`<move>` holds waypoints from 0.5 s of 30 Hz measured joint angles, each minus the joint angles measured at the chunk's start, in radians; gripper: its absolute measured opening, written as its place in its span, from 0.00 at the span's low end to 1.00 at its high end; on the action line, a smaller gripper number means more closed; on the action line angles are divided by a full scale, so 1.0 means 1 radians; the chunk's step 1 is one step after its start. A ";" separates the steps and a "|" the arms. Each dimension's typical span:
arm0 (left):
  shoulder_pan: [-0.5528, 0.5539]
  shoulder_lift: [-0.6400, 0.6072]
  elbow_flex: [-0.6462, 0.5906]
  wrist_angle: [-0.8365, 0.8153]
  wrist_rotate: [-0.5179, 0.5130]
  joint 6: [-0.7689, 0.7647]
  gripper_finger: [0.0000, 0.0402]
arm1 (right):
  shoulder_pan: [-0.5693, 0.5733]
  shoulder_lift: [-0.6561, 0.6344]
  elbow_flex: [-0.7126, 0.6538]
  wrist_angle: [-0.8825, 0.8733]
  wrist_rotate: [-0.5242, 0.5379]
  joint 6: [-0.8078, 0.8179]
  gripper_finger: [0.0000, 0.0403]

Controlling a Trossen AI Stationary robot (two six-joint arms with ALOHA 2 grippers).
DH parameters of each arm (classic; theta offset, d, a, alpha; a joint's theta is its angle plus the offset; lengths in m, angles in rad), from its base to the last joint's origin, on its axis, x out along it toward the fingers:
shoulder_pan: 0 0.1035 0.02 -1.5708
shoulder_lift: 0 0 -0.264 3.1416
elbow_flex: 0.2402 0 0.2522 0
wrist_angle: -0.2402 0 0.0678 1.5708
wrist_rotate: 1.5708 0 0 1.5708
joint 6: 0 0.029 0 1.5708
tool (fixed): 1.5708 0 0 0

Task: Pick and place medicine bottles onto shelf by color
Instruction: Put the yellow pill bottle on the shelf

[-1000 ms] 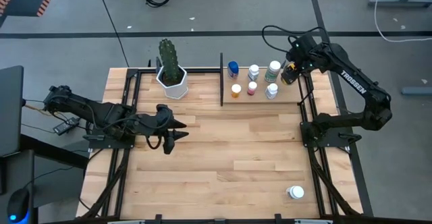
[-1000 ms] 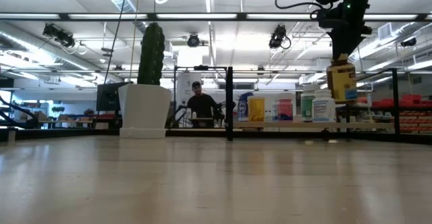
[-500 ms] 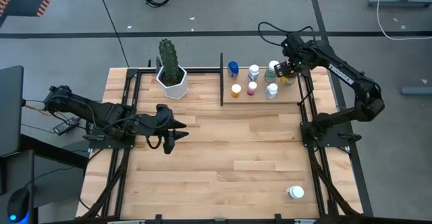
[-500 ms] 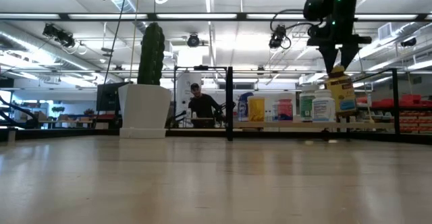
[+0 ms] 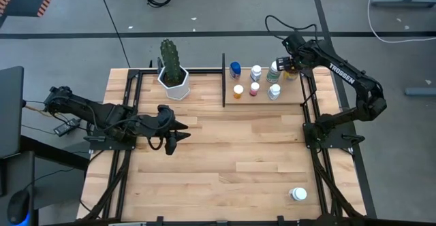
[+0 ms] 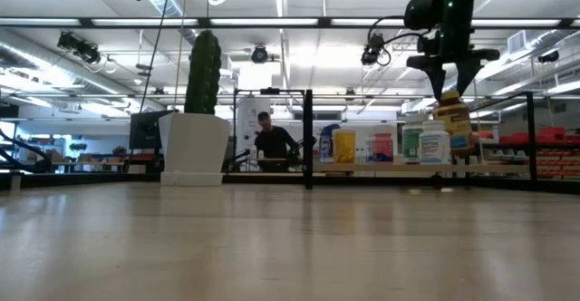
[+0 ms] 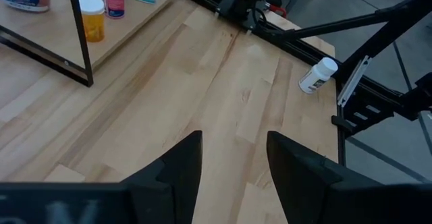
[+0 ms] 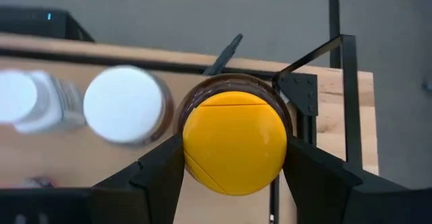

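Observation:
My right gripper is over the right end of the shelf, shut on an amber bottle with a yellow cap. Several medicine bottles stand on the shelf board: blue, orange, pink, green and two white ones. Another white bottle stands upright on the table near the front right. My left gripper hovers open above the table's left middle, with nothing between its fingers. My right gripper pinches the bottle's yellow cap between its two fingers, one on each side. The fingers come from above, pointing steeply down. The bottle hangs below them, slightly tilted, clear of the shelf board.
A white hexagonal pot with a cactus stands at the far left. Black posts and rails frame the shelf and run along both table sides. A person is in the room behind. Bare wood lies across the table's middle.
My right gripper has rolled about its wrist and sunk a little over the shelf's right end, shifting slightly toward the table's left. The yellow-capped bottle has come lower with it, tipped for a moment, and now hangs nearer upright beside the white bottle.

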 joint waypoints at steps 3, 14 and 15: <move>0.000 0.000 0.000 0.000 0.000 0.000 0.43 | -0.001 0.000 0.000 0.013 0.014 0.062 0.59; 0.000 0.000 0.000 0.000 0.000 0.001 0.43 | -0.006 0.000 0.000 0.035 0.016 0.216 0.59; 0.000 0.000 0.000 0.000 0.000 0.001 0.43 | -0.006 0.000 0.000 0.036 0.018 0.222 0.59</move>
